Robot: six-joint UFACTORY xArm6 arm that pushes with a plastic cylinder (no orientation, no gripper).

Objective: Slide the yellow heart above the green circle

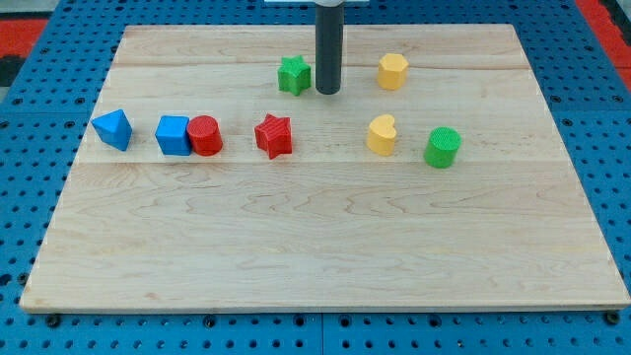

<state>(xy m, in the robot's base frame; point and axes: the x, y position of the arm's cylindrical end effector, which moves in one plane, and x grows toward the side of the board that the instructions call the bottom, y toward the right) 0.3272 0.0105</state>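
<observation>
The counter [325, 256] is a pale wooden board carrying eight blocks, and the step in hand is judged to be the approach to the yellow heart [382, 135], which lies right of centre, just beside and to the view's left of the green circle [443, 147], apart from it. To execute well, bring my tip [327, 93] round to the heart's lower-left side, then push toward the view's upper right in short strokes so the heart ends directly above the circle without striking it; keep clear of the yellow hexagon [392, 71] at the view's top. The arm stands vertical at the board's top centre, my tip resting just right of the green star [294, 75], well apart from the heart. The tool is a plain rod: nothing opens, nothing is held.
</observation>
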